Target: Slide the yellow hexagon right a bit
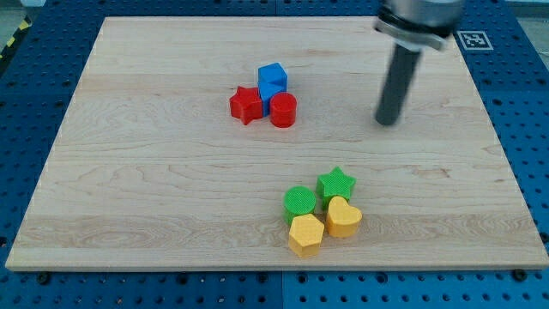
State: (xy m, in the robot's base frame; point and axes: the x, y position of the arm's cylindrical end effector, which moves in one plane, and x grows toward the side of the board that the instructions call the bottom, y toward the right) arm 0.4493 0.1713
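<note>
The yellow hexagon (305,234) lies near the view's bottom, in the middle of the board. It touches a yellow heart (343,217) on its right and a green round block (299,202) above it. A green star (335,183) sits above the heart. My tip (388,122) is at the end of the dark rod in the view's upper right. It is well above and to the right of the yellow hexagon, apart from every block.
A red star (246,105), a red cylinder (283,111) and two blue blocks (271,82) cluster at the view's upper middle. The wooden board (129,189) rests on a blue pegboard table. A marker tag (473,39) lies at the view's top right.
</note>
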